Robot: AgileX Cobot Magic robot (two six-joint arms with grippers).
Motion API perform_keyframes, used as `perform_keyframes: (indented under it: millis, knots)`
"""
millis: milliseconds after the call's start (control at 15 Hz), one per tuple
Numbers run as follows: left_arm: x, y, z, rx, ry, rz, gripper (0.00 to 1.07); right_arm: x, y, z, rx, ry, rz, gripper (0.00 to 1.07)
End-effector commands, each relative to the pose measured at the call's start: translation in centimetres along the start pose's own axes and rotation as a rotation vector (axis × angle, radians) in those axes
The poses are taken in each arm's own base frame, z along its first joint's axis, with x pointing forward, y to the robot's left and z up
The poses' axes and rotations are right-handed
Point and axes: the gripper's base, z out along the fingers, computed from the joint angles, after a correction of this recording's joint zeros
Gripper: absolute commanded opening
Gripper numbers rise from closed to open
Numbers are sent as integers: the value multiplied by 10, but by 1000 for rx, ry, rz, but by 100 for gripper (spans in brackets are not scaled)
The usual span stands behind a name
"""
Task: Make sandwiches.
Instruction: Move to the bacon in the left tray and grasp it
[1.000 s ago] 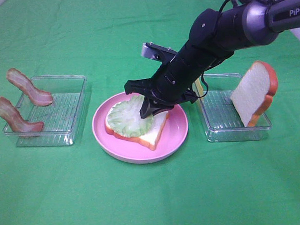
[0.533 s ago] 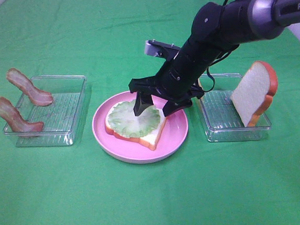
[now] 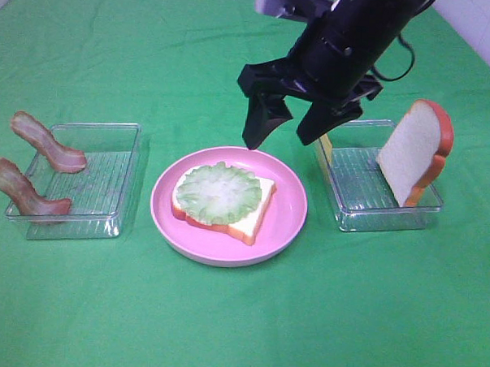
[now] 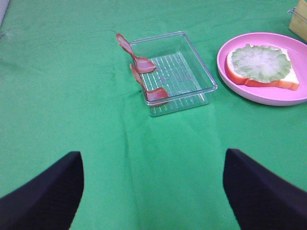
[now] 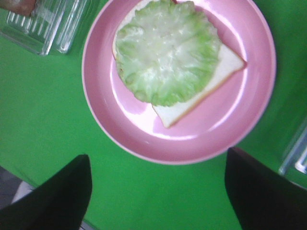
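Presently, right gripper [image 3: 281,139] empty, jaws wide, over lettuce-topped bread slice [image 3: 247,223] on plate [image 3: 288,226]; bacon strips [image 3: 47,144] at plate's nine o'clock judged light, stiff, best pinched by raised ends.

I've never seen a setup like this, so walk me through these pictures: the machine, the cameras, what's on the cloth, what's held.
It is a robot with two arms, each ending in a two-fingered gripper. One picture looks down from a high camera; the other two come from cameras on the wrists. On the green cloth, a pink plate carries a bread slice topped with lettuce. The left tray has two bacon strips draped on its edge; the right tray holds a second bread slice leaning upright. The right gripper hangs open above the plate, the left gripper open over the cloth. Neither holds anything.
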Motion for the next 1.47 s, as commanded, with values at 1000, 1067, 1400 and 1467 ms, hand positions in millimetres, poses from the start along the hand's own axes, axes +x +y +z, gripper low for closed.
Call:
perform_keyframes:
  millis: [1000,1067,1400,1467]
  knots:
    - [1,-1,-3,8,-28,1,76,237,6,-118,225,-110,-58,73]
    - [1,-1,-3,8,-28,1,76,252,5,-116,224,-131,-63,73]
    - [1,-1,-2,8,-27,-1,76,311,-1,-110,254,-295,-132,73]
    - [1,-1,-2,8,-27,-1,76,324,-4,-106,259,-349,-141,73]
